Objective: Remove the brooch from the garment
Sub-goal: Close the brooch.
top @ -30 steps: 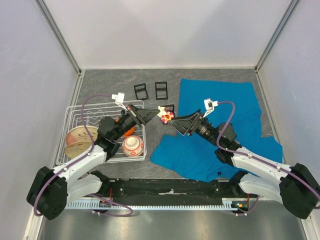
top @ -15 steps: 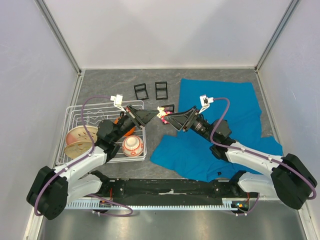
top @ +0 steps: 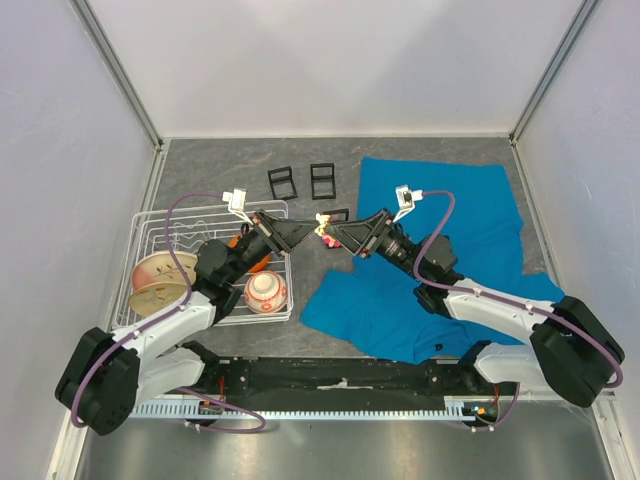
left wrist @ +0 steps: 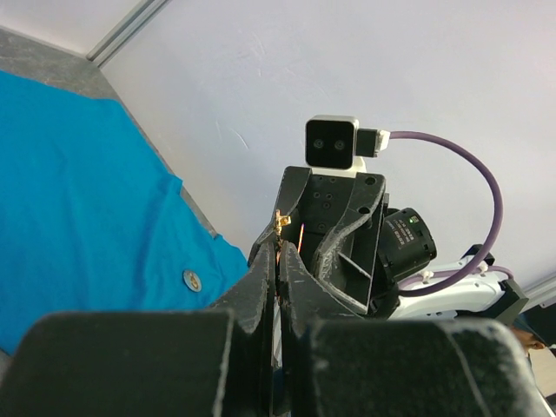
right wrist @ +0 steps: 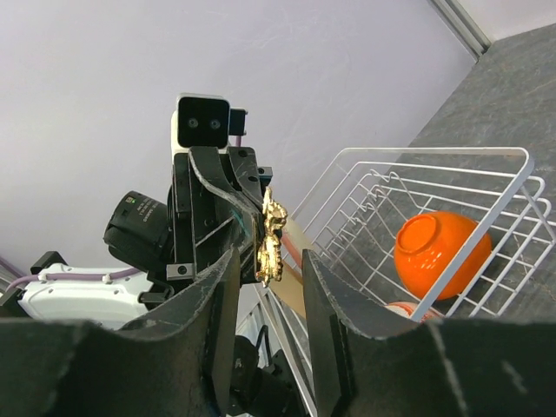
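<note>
The brooch [right wrist: 271,239], a small gold piece, is held in the air above the grey table, away from the garment. My left gripper [left wrist: 279,261] is shut on it, and most of the brooch [left wrist: 281,223] shows past its fingers. My right gripper [right wrist: 269,261] faces the left one tip to tip, its jaws apart on either side of the brooch with a gap at each side. From above, the brooch [top: 322,221] sits between both gripper tips. The garment [top: 450,230], a teal T-shirt, lies flat at the right, and a small round disc [left wrist: 190,280] rests on it.
A white wire rack [top: 150,215] stands at the left, under the left arm. It holds an orange bowl [right wrist: 434,243], a patterned bowl [top: 266,291] and a tan dish [top: 158,282]. Three small black frames [top: 281,182] stand on the table behind the grippers.
My right gripper has moved left up to the left gripper's tip and its jaws have narrowed around the brooch. The left arm has stayed still, shut on the brooch.
</note>
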Controlling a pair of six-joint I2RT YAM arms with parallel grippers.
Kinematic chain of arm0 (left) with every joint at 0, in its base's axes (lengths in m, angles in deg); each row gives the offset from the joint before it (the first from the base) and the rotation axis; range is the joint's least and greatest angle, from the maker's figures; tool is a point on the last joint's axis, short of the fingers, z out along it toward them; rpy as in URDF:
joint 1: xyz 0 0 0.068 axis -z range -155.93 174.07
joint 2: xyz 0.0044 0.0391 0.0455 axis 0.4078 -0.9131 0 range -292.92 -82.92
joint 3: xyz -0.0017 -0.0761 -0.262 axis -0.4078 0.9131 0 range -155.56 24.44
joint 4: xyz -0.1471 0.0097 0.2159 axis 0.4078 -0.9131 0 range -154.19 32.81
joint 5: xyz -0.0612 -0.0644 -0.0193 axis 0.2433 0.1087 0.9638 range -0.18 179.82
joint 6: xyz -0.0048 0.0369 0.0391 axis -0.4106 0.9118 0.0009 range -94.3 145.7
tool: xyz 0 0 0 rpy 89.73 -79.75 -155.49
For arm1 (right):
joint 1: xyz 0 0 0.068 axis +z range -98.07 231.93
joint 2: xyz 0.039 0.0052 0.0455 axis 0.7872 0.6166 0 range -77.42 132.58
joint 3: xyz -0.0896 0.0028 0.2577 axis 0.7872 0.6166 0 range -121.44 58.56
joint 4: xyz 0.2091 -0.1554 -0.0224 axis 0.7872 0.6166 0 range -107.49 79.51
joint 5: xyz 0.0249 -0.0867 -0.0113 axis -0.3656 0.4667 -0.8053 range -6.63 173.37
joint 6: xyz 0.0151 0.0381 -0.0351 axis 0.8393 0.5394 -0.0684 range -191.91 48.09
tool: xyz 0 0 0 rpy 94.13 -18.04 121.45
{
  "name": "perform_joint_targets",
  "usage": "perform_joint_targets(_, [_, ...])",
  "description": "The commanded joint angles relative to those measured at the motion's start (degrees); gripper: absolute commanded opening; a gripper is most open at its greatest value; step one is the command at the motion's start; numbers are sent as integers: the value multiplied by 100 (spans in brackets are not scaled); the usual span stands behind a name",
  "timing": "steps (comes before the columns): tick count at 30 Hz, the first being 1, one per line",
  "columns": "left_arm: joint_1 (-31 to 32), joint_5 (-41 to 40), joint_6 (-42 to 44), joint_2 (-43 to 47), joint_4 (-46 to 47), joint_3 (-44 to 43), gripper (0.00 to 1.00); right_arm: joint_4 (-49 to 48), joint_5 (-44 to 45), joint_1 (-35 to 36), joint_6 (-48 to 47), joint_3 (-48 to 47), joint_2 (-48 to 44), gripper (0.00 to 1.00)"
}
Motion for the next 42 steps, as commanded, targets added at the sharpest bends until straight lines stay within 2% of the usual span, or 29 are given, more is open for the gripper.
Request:
perform_joint_targets(1, [29, 84, -62, -27, 404, 4, 2, -495, -85, 30, 80, -292, 131, 39])
perform_joint_targets(15, [29, 137, 8, -18, 422, 39, 2, -724, -68, 74, 230, -292, 316, 33])
perform_joint_targets(21, [37, 146, 26, -18, 439, 21, 2, -759, -42, 127, 300, -248, 377, 22])
perform_joint_targets(27, [37, 102, 184, 131, 404, 56, 2, -1119, 380, 153, 660, 103, 377, 16])
perform_joint_targets(32, [73, 181, 272, 131, 404, 48, 2, -1181, 301, 153, 819, -19, 482, 13])
perform_joint_targets(38, [81, 76, 368, 280, 352, 118, 2, -1374, 643, 153, 933, 349, 316, 6])
perform_joint_targets(40, [81, 40, 369, 281, 325, 109, 2, -1540, 662, 153, 933, 420, 263, 16])
perform_joint_targets(42, [81, 32, 351, 281, 255, 83, 2, -1489, 548, 153, 898, 438, 219, 34])
